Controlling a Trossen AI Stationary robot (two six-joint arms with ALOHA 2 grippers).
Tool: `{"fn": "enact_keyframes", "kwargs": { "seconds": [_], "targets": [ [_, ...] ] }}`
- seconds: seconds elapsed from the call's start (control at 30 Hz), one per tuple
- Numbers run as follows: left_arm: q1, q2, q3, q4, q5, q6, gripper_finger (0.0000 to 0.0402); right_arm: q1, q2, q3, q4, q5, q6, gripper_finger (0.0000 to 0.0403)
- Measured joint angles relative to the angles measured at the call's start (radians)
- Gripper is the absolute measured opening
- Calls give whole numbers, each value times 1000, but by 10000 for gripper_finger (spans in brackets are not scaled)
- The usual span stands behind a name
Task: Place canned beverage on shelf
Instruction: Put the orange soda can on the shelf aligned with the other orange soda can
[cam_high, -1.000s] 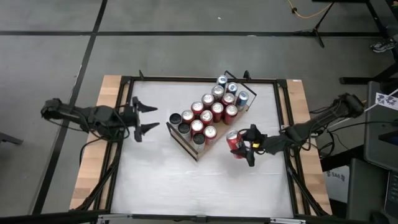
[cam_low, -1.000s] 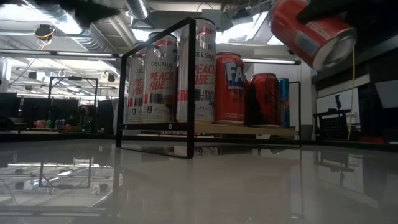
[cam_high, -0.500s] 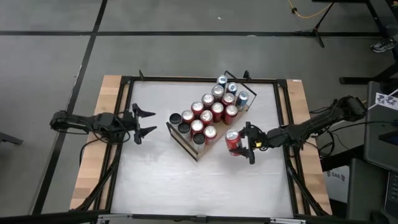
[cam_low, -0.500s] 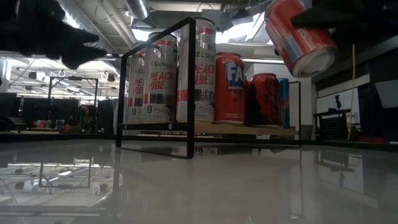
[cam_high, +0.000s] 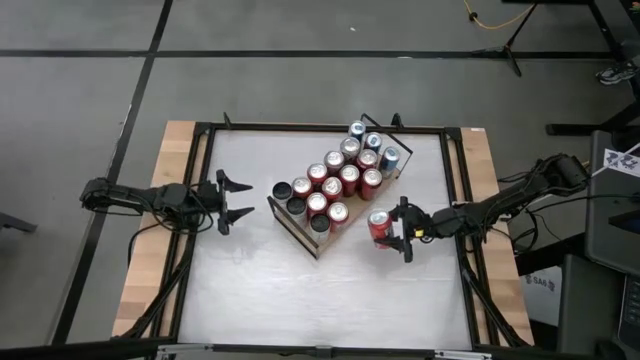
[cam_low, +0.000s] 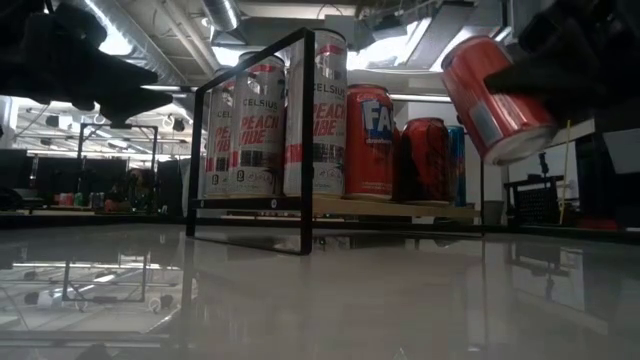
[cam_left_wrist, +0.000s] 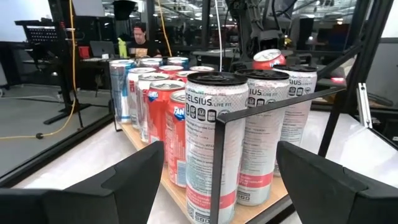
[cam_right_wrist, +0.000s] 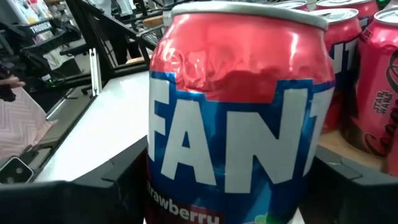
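The right tool (cam_high: 396, 231) is gripping a red strawberry soda can (cam_high: 379, 227), holding it tilted in the air above the white counter (cam_high: 300, 300). The can is hanging just beside the near long edge of the shelf (cam_high: 300, 232), close to it but not resting on it. From counter height, the can (cam_low: 495, 98) is clearly off the surface, leaning with its top toward the shelf.

The shelf is a light-wood board with thin black wire rails, lying at an angle across the middle of the counter. It is already carrying many upright cans (cam_high: 340, 170) in rows: tall white ones at one end, red ones through the middle, silver and blue ones at the far end.

The left tool (cam_high: 232, 201) is hovering over the counter's left side, well apart from the shelf, its two fingers spread open and holding nothing. Its wrist camera is facing the tall white cans (cam_left_wrist: 214, 143) behind the wire rail (cam_left_wrist: 217, 165).
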Motion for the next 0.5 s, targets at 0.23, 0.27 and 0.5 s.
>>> {"fn": "enact_keyframes", "kwargs": {
  "seconds": [0.23, 0.27, 0.5],
  "targets": [
    [0, 0, 0, 2, -48, -2, 305, 0, 0, -7, 41, -46, -89, 289],
    [0, 0, 0, 2, -54, -10, 305, 0, 0, -7, 55, -59, -107, 289],
    [0, 0, 0, 3, -68, 14, 305, 0, 0, -7, 42, -51, -132, 289]
  ]
}}
